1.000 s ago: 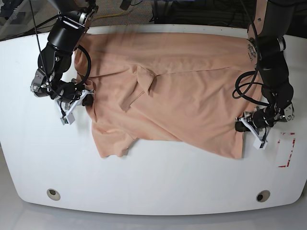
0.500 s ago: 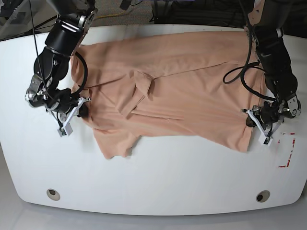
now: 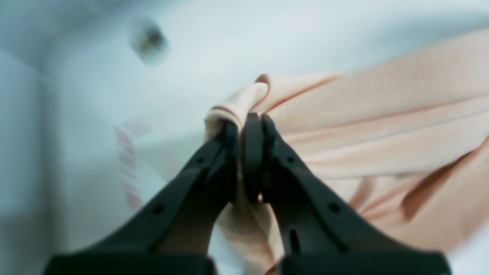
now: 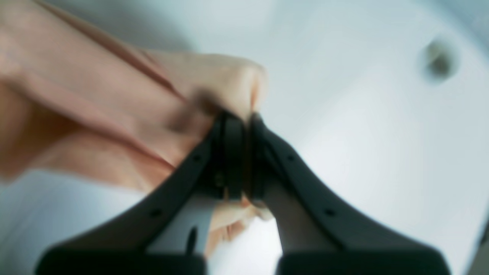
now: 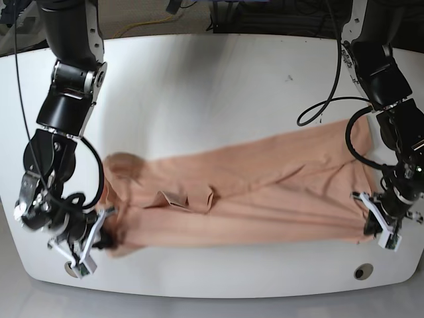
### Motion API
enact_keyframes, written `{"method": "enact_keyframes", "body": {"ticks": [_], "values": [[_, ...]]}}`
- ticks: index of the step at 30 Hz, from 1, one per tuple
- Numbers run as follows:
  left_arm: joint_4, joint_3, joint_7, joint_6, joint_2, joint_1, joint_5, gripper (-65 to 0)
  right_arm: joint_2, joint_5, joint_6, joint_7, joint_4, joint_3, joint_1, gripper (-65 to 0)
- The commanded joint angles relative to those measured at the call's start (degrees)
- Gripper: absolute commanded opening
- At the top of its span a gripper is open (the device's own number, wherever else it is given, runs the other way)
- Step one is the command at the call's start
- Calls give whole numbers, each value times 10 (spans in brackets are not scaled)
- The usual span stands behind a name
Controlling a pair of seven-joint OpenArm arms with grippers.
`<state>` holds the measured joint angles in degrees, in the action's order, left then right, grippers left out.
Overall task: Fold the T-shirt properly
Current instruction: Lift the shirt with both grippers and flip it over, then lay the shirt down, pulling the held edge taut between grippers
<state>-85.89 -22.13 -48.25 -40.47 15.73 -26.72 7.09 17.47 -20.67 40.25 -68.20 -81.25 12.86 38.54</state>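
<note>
Your peach, thin-fabric short-sleeved T-shirt (image 5: pixel 252 189) hangs stretched in a long band above the near half of the white, rounded tabletop (image 5: pixel 218 86), running from one arm to the other; a small fold of cloth stands up near its middle. Your left gripper (image 3: pixel 244 126) is pressed together on a bunched edge of the shirt (image 3: pixel 382 126); in the left wrist view the black fingers (image 3: pixel 254 152) pinch the cloth with a tuft rising above the tips. In the base view that gripper (image 5: pixel 379 228) sits at the band's end on the view's right, near a round hole in the table (image 5: pixel 362 271). Your right gripper (image 4: pixel 244 122) is likewise clamped on the fabric (image 4: pixel 95 114), though that view is blurred; in the base view it (image 5: pixel 98 232) holds the opposite end, close to the table's near edge and just beside another round hole (image 5: pixel 71 268).
</note>
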Motion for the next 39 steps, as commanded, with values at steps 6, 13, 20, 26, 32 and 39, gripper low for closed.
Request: {"method": "enact_keyframes", "body": {"ticks": [6,13,20,26,32,39], "values": [[-124,-17,-58,5,32,-89,2,-650,52,1,-2,-9,-12,-75,169,-650],[-139,-24,-130,5,59,-212,5,-650,61,-6,-2,-72,-21,-94,268,-650],[-142,-24,-130,5,58,-174,7,-650,81,-19,-2,-82,-82,-93,206,-650],[-186,-27,-130,5,55,-64,8,-650,89,-55,-2,-82,-137,-26,48,-650],[-248,-33,-130,5,39,95,8,-650,70,-97,-2,-82,-192,49,-133,-650],[-262,-104,-130,5,11,251,7,-650,42,-148,-2,-82,-214,121,-312,-650]]}}
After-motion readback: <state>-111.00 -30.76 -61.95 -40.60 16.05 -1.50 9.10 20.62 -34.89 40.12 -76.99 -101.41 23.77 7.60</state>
